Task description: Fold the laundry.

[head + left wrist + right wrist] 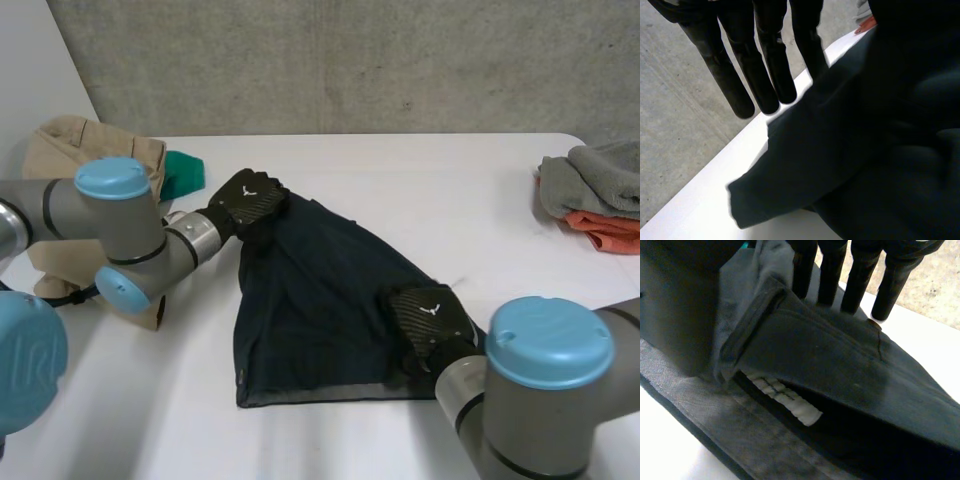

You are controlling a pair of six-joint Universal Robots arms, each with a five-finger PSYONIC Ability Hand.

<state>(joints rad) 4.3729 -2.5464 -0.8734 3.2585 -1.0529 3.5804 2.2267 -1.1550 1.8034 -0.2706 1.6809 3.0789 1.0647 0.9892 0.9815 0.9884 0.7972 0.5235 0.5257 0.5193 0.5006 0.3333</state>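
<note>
Left hand lies on the far left corner of the dark garment, fingers straight. Right hand presses its near right edge, fingers straight too. We judge the 2 hands pin it mid-table for smoothing. White table: beige cloth left, grey towel right, concrete wall beyond.

The garment at mid-frame is plain dark navy, with a white label inside. The counter is white. At upper left a tan cloth and a green cloth; at upper right a grey towel over an orange cloth. The left hand and the right hand are black, weave-patterned.
</note>
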